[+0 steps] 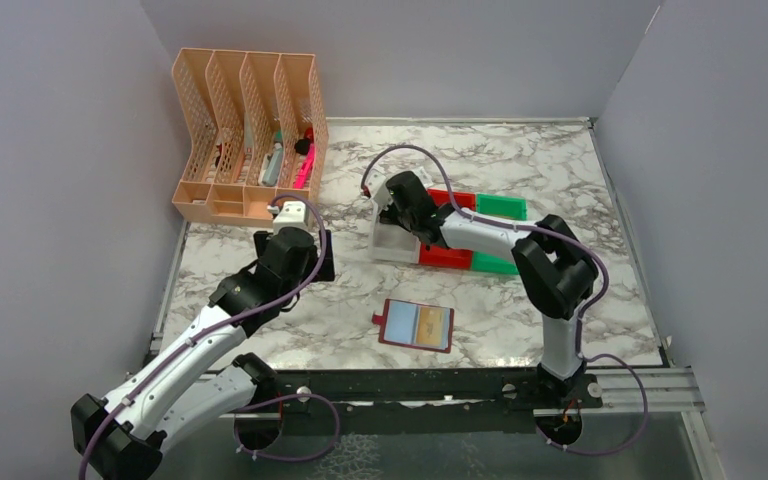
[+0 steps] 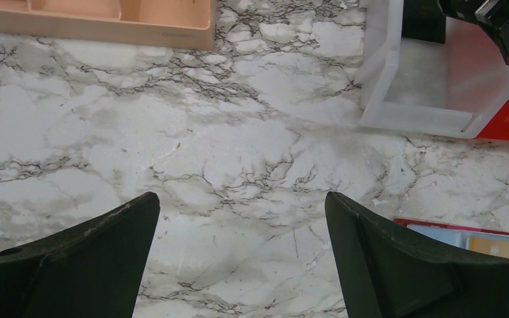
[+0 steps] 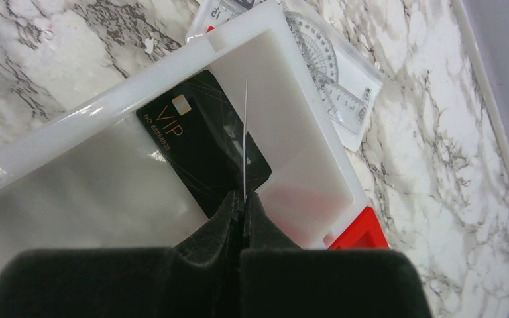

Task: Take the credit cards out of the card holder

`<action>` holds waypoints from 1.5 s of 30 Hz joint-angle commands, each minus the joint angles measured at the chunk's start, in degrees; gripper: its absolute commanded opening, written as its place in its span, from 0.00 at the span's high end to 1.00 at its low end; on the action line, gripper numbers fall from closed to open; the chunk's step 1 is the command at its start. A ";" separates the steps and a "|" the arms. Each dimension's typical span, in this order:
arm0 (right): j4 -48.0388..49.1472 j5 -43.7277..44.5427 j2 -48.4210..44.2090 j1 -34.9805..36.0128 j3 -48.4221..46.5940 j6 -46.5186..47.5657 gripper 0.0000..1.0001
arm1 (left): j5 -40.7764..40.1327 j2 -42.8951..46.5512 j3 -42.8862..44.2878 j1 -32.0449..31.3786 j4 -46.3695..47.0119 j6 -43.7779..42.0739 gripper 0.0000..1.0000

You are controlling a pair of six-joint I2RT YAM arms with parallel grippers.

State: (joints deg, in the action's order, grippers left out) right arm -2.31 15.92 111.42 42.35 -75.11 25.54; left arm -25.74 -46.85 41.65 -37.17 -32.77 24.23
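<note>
Right end effector (image 3: 243, 199) pinches a pale card (image 3: 245, 132) edge-on above black VIP card (image 3: 199, 146).

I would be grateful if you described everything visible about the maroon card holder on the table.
The card holder lies open and flat on the marble table, near its front edge. Its dark red border frames bluish-clear plastic sleeves, and a gold-orange card shows in the right one. A small tab sticks out on its left side. Nothing else touches it.

Card (image 3: 202, 149) lies in bin (image 3: 106, 109) behind card holder (image 1: 417, 325).
</note>
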 commanded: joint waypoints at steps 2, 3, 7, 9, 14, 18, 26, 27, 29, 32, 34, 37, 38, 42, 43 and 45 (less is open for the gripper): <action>1.90 5.78 2.87 0.37 -2.56 10.34 0.99 | -2.30 0.49 0.01 0.71 -0.41 -0.94 0.01; 1.90 5.79 3.43 0.37 -2.78 11.19 0.99 | -2.30 0.57 0.01 0.82 -0.39 -0.95 0.01; 0.84 5.44 4.97 0.37 -3.95 13.13 0.97 | -2.22 0.68 -0.08 1.08 -0.36 -0.94 0.01; -0.05 4.49 5.33 0.45 -4.10 13.62 0.96 | -2.09 0.47 -0.08 1.26 -0.38 -0.96 0.01; -2.74 2.06 5.89 0.54 -4.22 13.40 0.91 | -1.03 -0.55 0.17 1.81 -0.31 -1.26 0.01; -5.42 0.15 6.13 0.54 -5.23 11.30 0.85 | -0.31 -1.12 0.27 2.26 -0.28 -1.37 0.01; -5.54 -0.49 6.52 0.52 -4.78 10.60 0.84 | 0.45 -1.63 0.28 2.63 -0.28 -1.42 0.01; -5.49 -0.55 6.61 0.54 -4.68 10.46 0.84 | 0.49 -1.66 0.32 2.63 -0.24 -1.45 0.01; -5.18 -0.62 6.70 0.54 -4.42 10.26 0.84 | 0.73 -1.85 0.27 2.71 -0.21 -1.41 0.01; -5.32 -1.27 6.56 0.54 -3.90 9.98 0.84 | 0.93 -2.07 0.28 2.71 -0.24 -1.42 0.01; -5.52 -1.35 6.54 0.54 -3.74 9.78 0.84 | 1.07 -2.12 0.28 2.66 -0.21 -1.46 0.01; -5.68 -2.27 6.09 0.54 -3.32 9.01 0.82 | 1.19 -2.25 0.28 2.80 -0.23 -1.48 0.01; -5.69 -3.38 5.76 0.54 -3.05 8.55 0.80 | 1.48 -2.28 0.28 2.80 -0.19 -1.47 0.01; -4.57 -6.57 4.72 0.54 -2.71 6.07 0.76 | 2.50 -2.95 0.36 2.85 -0.12 -1.65 0.01; -4.22 -6.53 4.81 0.54 -2.84 5.56 0.76 | 2.59 -3.12 0.43 2.93 -0.17 -1.72 0.01; -3.63 -5.62 4.78 0.54 -3.17 4.66 0.76 | 2.93 -3.33 0.45 2.93 -0.13 -1.75 0.01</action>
State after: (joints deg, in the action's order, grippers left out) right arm -6.76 12.23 116.75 42.74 -78.56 33.17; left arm -24.75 -49.74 41.65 -34.63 -32.88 23.18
